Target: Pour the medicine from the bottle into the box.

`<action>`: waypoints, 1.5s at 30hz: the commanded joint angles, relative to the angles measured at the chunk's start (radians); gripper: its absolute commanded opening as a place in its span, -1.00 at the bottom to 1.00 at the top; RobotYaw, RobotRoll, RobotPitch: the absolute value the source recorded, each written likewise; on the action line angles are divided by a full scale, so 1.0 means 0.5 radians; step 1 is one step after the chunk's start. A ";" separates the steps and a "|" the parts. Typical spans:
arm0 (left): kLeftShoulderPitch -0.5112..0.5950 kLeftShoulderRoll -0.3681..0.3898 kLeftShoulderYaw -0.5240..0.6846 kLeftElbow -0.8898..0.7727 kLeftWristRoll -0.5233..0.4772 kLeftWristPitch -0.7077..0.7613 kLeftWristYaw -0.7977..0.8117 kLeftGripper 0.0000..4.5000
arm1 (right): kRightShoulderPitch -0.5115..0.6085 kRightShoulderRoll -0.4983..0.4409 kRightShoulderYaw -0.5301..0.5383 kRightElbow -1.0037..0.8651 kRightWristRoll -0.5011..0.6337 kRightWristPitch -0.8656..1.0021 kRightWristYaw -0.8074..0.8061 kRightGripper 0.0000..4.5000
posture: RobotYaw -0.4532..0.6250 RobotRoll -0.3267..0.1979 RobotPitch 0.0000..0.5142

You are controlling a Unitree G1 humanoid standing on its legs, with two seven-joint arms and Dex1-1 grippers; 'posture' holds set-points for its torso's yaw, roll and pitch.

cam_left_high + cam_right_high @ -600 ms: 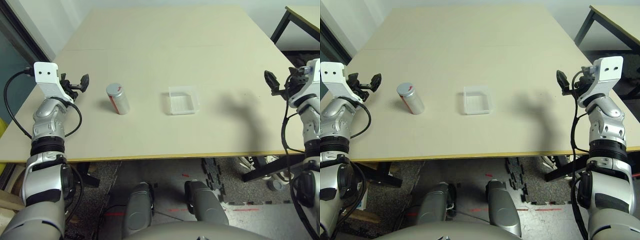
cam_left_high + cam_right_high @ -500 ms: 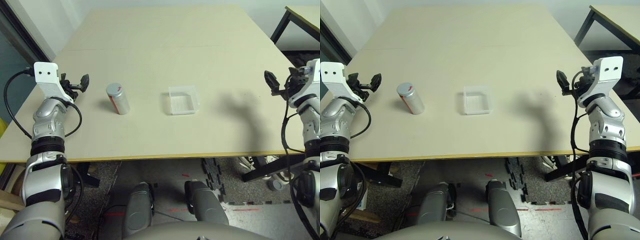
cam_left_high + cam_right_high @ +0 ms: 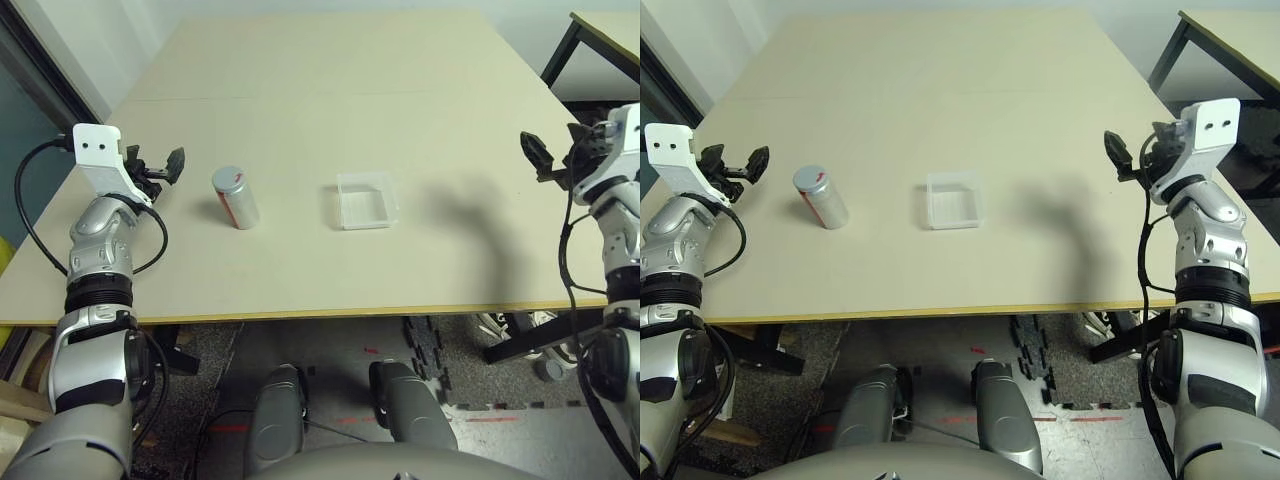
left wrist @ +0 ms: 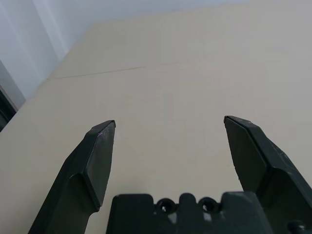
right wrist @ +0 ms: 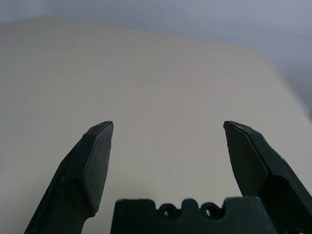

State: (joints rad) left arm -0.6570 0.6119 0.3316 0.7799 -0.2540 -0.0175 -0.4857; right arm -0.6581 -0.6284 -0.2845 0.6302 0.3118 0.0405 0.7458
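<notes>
Standing capped and upright on the table (image 3: 300,60), just beside the wide-open, empty left gripper (image 3: 165,165): the bottle (image 3: 235,197), easily toppled by a careless approach, cap needing removal before any pour. Lying near it toward table centre: the clear box (image 3: 366,200), seemingly empty, light enough to slide. Hovering well apart at the table's other edge, equally spread and empty: the right gripper (image 3: 1125,157).

A plain lab or test room: a bare beige worktable (image 3: 330,110), a second black-legged table (image 3: 590,40) beside it, white walls, speckled floor with red tape marks (image 3: 495,419).

Medicine inside the capped bottle (image 3: 235,197) hidden; box (image 3: 366,200) contents indiscernible.
</notes>
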 commanded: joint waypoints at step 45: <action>0.980 -0.222 -0.163 -1.853 -0.288 0.828 -0.063 0.99 | 0.294 0.023 0.520 -0.633 0.005 0.319 0.813 1.00 | -0.29 0.25 -0.60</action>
State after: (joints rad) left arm -0.1804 0.5037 0.2646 -0.1761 -0.4243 0.4229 -0.5062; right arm -0.5068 -0.6185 -0.0331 0.3171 0.3262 0.2072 1.1581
